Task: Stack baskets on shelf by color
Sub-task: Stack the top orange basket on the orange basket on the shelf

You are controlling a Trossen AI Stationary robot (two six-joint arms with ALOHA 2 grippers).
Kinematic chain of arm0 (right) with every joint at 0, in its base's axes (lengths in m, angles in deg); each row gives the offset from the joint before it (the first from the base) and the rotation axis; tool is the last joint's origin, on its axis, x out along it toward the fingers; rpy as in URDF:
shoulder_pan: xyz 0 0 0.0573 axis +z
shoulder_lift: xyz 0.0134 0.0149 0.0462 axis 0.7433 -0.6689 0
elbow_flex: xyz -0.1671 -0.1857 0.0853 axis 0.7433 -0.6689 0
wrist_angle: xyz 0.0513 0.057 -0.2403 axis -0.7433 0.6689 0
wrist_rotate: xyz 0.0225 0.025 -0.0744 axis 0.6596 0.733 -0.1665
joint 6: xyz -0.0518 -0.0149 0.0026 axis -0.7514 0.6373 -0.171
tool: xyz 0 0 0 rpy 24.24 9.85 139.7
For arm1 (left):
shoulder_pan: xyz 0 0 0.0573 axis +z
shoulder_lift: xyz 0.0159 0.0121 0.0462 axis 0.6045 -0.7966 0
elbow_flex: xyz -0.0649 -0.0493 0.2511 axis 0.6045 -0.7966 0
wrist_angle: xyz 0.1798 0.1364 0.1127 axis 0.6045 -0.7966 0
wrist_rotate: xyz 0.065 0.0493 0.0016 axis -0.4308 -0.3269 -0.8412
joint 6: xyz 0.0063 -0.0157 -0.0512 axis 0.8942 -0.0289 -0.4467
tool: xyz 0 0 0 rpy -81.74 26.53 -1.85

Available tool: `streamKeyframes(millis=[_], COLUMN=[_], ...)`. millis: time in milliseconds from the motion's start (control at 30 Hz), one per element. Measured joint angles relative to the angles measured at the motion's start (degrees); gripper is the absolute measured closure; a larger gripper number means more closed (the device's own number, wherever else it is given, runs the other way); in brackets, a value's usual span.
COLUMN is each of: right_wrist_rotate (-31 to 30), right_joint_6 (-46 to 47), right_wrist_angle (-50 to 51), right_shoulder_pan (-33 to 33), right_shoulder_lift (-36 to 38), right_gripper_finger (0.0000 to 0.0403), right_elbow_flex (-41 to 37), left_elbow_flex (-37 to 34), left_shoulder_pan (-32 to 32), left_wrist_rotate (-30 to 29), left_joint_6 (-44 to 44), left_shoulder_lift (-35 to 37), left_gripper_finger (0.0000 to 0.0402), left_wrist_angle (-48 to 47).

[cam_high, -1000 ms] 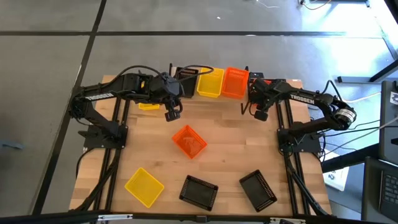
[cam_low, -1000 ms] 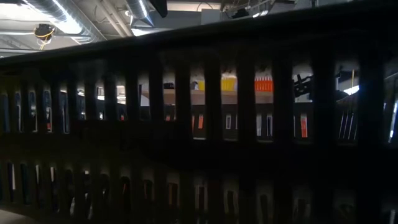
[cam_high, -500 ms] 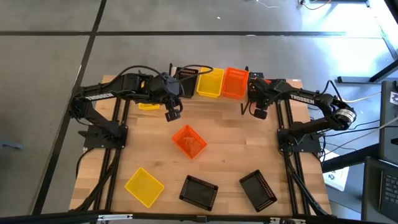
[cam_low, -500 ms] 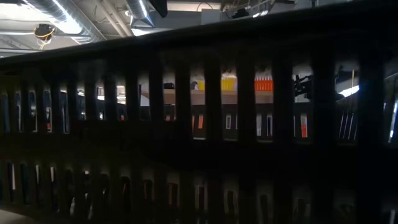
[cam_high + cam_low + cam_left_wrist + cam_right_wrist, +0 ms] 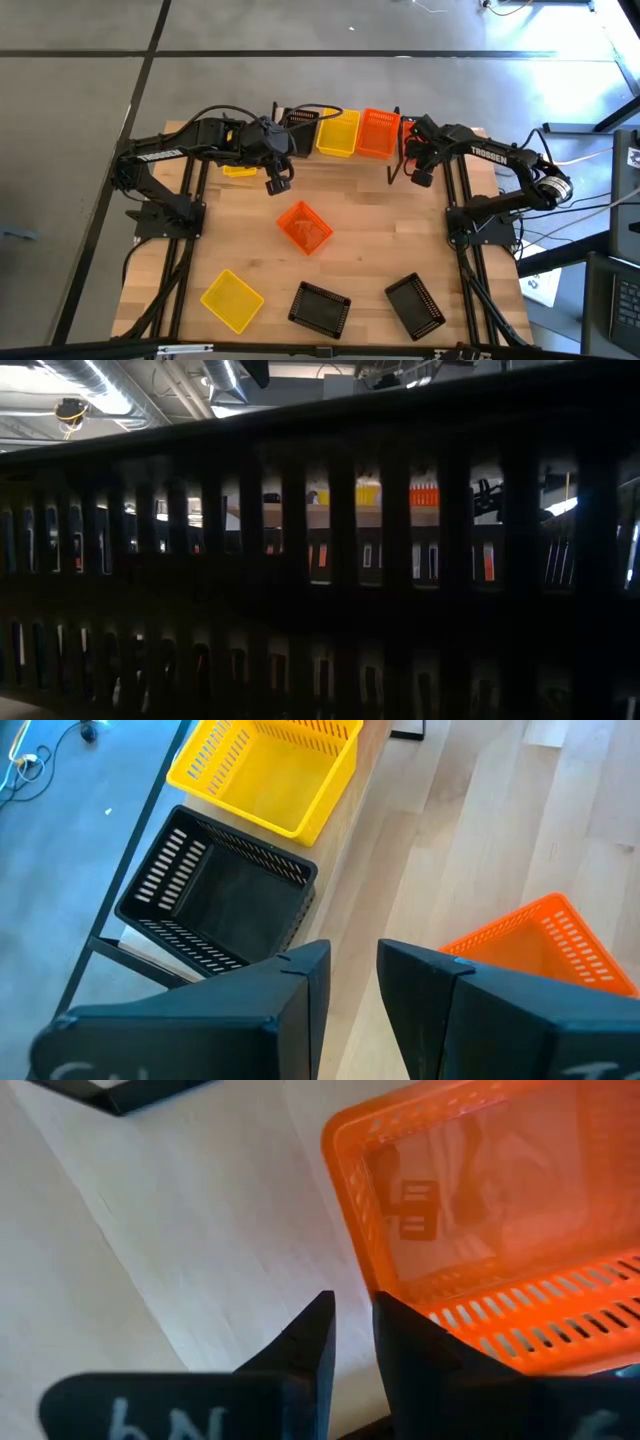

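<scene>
Three baskets are seen lined up along the shelf [image 5: 345, 150] at the far edge of the counter [image 5: 350, 260]: a black basket [image 5: 301, 122] at the left, a yellow basket [image 5: 338, 133] in the middle and an orange basket [image 5: 377, 133] at the right. In the high view a further orange basket [image 5: 305, 227] lies near the middle of the counter. Along the near edge a yellow basket [image 5: 232, 299] is found at the left, with two black baskets [image 5: 320, 308] [image 5: 415, 305] to its right. Another yellow basket [image 5: 240, 170] is partly hidden under the left arm, near the far left corner.

The left gripper [image 5: 277, 183] is held above the counter, just near of the shelf's left end. In its wrist view the fingers [image 5: 300, 980] are parted by a narrow gap with nothing between them, and the black and yellow shelf baskets are seen beyond them.

The right gripper [image 5: 421, 177] is held just right of the orange basket on the shelf. In its wrist view the fingers [image 5: 315, 1330] stand slightly apart, released, with the orange basket's corner just beside them; nothing is grasped.

The low view is almost wholly blocked by a dark mesh wall close to the lens; through its slots the yellow and orange shelf baskets can be made out.
</scene>
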Motion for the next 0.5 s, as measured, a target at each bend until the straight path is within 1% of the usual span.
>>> streamKeyframes(millis=[100, 233, 267, 367, 500], right_wrist_rotate=[0.1, 0.2, 0.3, 1.0, 5.2], right_joint_6=[-1.3, -1.5, -1.5, -1.5, 1.3], right_wrist_angle=[0.1, 0.2, 0.4, 2.1, 8.2], right_shoulder_pan=[-0.1, -0.1, -0.1, -0.1, 0.4], right_shoulder_lift=[0.0, 0.0, 0.0, 0.0, 0.0], right_gripper_finger=[0.0351, 0.0392, 0.0397, 0.0398, 0.0401], right_elbow_flex=[0.0, 0.0, 0.0, 0.0, 1.7], left_elbow_flex=[0.0, 0.0, 0.0, 0.0, 0.0], left_shoulder_pan=[0.0, 0.0, 0.0, 0.0, 0.0], left_wrist_rotate=[0.0, 0.0, 0.0, 0.0, 0.0], left_joint_6=[0.0, 0.0, 0.0, 0.0, 0.0], left_shoulder_lift=[0.0, 0.0, 0.0, 0.0, 0.0], left_gripper_finger=[0.0324, 0.0324, 0.0324, 0.0324, 0.0324], left_wrist_angle=[0.0, 0.0, 0.0, 0.0, 0.0])
